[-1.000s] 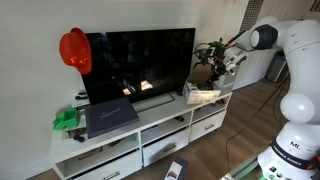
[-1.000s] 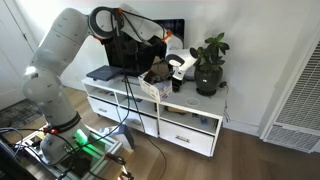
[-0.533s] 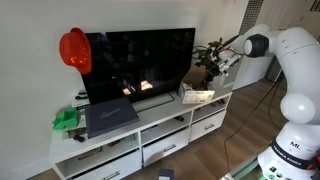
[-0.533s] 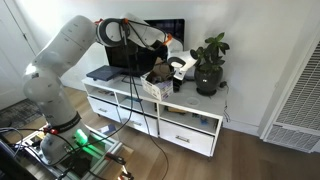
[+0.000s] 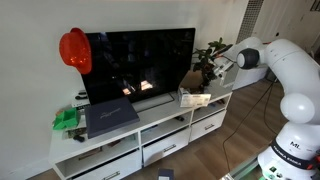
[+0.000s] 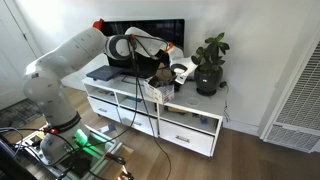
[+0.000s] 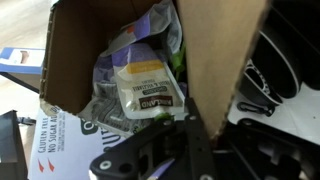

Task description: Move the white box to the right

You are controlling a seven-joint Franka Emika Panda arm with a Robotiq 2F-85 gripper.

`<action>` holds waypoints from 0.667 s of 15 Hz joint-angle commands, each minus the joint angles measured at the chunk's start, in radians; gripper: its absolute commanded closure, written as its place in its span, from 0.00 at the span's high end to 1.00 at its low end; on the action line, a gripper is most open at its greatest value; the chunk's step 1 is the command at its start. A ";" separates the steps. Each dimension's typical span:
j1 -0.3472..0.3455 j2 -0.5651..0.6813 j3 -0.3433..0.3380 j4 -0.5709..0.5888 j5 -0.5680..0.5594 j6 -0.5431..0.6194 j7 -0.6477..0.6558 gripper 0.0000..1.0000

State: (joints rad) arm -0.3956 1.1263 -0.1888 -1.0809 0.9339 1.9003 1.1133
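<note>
The white box [image 5: 198,98] stands on the TV stand next to the potted plant and also shows in an exterior view [image 6: 154,90]. Its brown flaps are open. In the wrist view the white box [image 7: 95,40] holds several plastic packets. My gripper [image 7: 205,140] is at the box's upper edge with one upright brown flap pinched between its fingers. It shows in both exterior views, just above the box [image 5: 210,76] [image 6: 170,74].
A potted plant [image 6: 210,62] stands close beside the box. A large TV [image 5: 140,62] is behind it. A flat dark navy box [image 5: 110,117] and a green thing [image 5: 66,120] lie at the stand's other end. A red hat [image 5: 75,48] hangs by the TV.
The arm has swung its elbow toward the TV and the gripper has moved down and a little toward the TV. The box has shifted slightly the same way.
</note>
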 commanded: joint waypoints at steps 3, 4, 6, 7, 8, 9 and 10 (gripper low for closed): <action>-0.019 0.112 -0.005 0.205 -0.024 -0.058 0.101 0.01; -0.017 0.128 -0.009 0.228 -0.025 -0.047 0.105 0.01; -0.015 0.151 -0.016 0.272 -0.030 -0.038 0.113 0.01; -0.013 0.164 -0.019 0.298 -0.032 -0.038 0.116 0.01; -0.012 0.175 -0.021 0.319 -0.033 -0.031 0.114 0.01; -0.011 0.187 -0.021 0.343 -0.032 -0.024 0.113 0.01; -0.008 0.198 -0.024 0.363 -0.034 -0.010 0.107 0.01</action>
State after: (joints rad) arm -0.3971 1.2767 -0.2089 -0.8442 0.9106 1.8982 1.1759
